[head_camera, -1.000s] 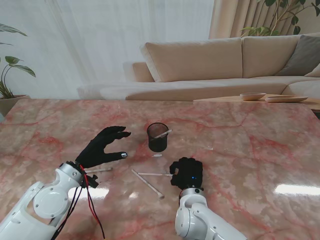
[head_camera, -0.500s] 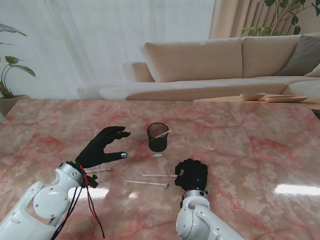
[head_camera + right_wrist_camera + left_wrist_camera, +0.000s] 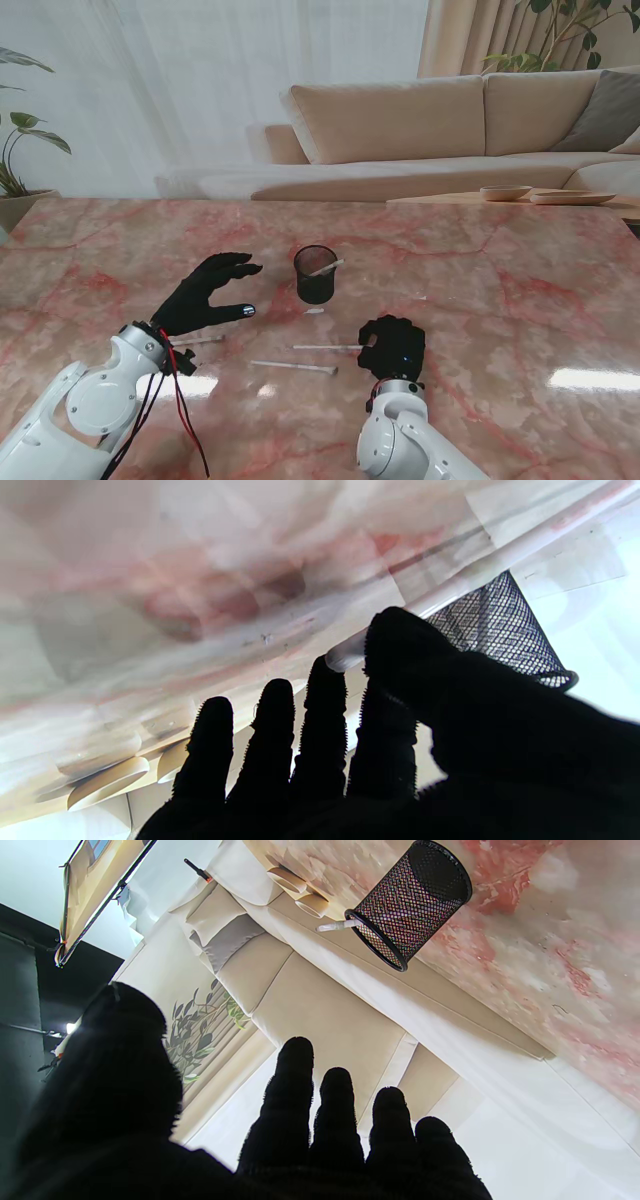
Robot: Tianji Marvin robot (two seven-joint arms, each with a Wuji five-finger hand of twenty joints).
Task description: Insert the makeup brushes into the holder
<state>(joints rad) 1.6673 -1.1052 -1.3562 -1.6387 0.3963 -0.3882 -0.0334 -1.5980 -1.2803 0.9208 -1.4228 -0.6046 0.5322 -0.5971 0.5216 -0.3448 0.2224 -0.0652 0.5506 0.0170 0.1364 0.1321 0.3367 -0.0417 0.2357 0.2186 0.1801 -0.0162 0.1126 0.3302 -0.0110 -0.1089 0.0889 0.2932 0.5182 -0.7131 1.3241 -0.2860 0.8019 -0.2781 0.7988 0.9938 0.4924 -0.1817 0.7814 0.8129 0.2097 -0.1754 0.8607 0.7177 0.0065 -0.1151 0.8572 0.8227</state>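
The black mesh holder (image 3: 316,277) (image 3: 410,905) (image 3: 500,625) stands upright mid-table with one white brush (image 3: 326,267) (image 3: 335,926) leaning out of it. My right hand (image 3: 392,347) (image 3: 375,730) is nearer to me and a little right of the holder. Its thumb and fingers pinch the end of a white makeup brush (image 3: 325,347) (image 3: 475,577), which stretches left, low over the table. A second loose brush (image 3: 293,367) lies just nearer to me. My left hand (image 3: 210,295) (image 3: 280,1140) hovers left of the holder, open, fingers spread, holding nothing.
Another brush (image 3: 195,341) lies on the pink marble table (image 3: 500,290) close to my left wrist. A beige sofa (image 3: 400,130) stands beyond the far edge. A side table with shallow bowls (image 3: 545,195) is at the far right.
My right hand has shifted right and slightly farther from me, drawing the pinched brush along. The other loose brush swung from slanting to lying crosswise. The left hand stayed still.
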